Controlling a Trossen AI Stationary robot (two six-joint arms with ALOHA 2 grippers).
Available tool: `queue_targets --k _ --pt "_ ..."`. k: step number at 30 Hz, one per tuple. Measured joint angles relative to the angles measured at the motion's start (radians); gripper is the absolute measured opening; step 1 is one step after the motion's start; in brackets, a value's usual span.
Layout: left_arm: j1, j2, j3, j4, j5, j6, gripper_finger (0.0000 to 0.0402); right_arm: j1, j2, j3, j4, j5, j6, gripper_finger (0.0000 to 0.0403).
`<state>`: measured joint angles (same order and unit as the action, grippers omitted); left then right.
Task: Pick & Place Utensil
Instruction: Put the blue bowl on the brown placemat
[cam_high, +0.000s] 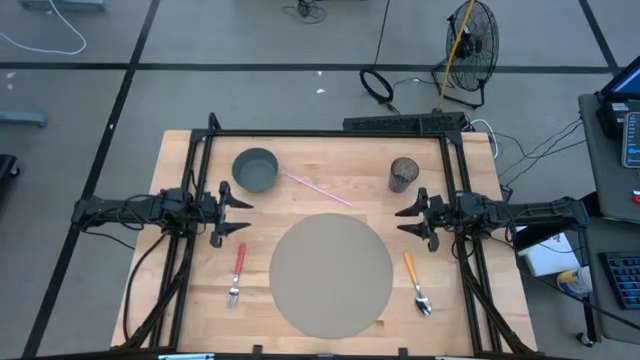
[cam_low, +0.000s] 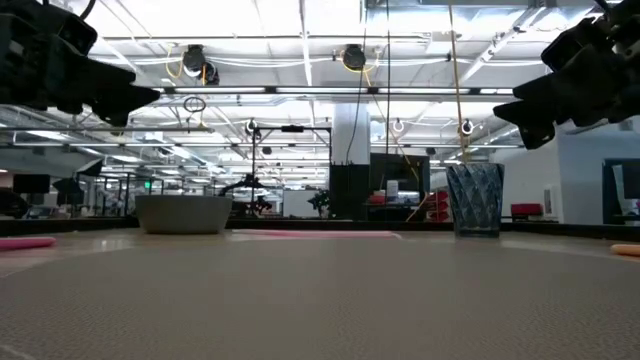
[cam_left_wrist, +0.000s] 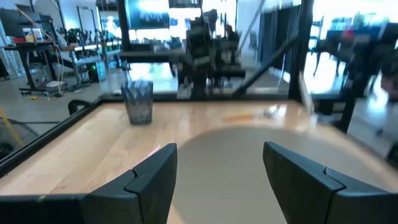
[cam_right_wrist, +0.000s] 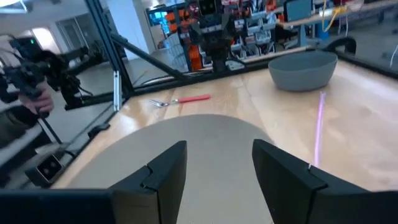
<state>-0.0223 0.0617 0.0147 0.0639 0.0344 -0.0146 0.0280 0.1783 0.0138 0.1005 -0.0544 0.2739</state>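
Note:
A red-handled fork (cam_high: 237, 272) lies flat on the wood left of the round grey mat (cam_high: 330, 275). An orange-handled utensil (cam_high: 415, 282) lies flat to the mat's right. Both handles point toward the far edge. My left gripper (cam_high: 240, 212) hovers level at the table's left, above and beyond the fork, pointing right; its fingers stand open (cam_left_wrist: 217, 180) with nothing between them. My right gripper (cam_high: 408, 220) hovers level at the table's right, beyond the orange utensil, pointing left, also open (cam_right_wrist: 219, 174) and empty. The right wrist view shows the fork (cam_right_wrist: 183, 99) across the mat.
A grey bowl (cam_high: 255, 168) stands at the far left of the table. A dark glass cup (cam_high: 403, 175) stands at the far right. A pink straw (cam_high: 318, 187) lies between them, just beyond the mat. Black frame rails (cam_high: 330, 133) border the table's sides and far edge.

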Motion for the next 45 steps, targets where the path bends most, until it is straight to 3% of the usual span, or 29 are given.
queue_targets --k 5,8,14,18,24,31,34,42,45 --pt "0.0 0.0 0.0 0.132 0.017 -0.211 0.0244 0.0 0.0 0.0 0.027 0.006 0.1 0.0181" --pt "0.0 0.0 0.0 0.178 0.01 -0.24 0.0244 -0.001 0.001 0.0 0.142 -0.009 0.106 0.018" --pt "0.0 0.0 0.0 0.196 -0.24 -0.205 0.0244 0.0 0.001 -0.001 0.456 -0.167 -0.041 0.018" --pt "0.0 0.007 0.0 0.193 -0.296 -0.258 0.0244 0.0 0.001 -0.001 0.635 -0.186 -0.142 0.018" --pt "0.0 0.047 0.029 0.174 -0.176 -0.221 0.0243 0.0 0.001 0.005 0.702 -0.185 -0.183 0.018" --pt "0.0 0.234 0.257 0.121 -0.176 -0.118 0.0243 -0.001 0.043 0.069 0.667 -0.182 -0.223 0.018" --pt "0.001 0.325 0.382 0.049 -0.223 -0.076 0.0243 -0.001 0.079 0.091 0.666 -0.182 -0.225 0.018" --pt "0.021 0.576 0.706 -0.428 -0.539 -0.094 0.0243 -0.001 0.177 0.144 0.673 -0.182 -0.183 0.018" --pt "0.073 0.668 0.796 -0.587 -0.578 -0.121 0.0243 0.0 0.232 0.193 0.648 -0.182 -0.186 0.018"
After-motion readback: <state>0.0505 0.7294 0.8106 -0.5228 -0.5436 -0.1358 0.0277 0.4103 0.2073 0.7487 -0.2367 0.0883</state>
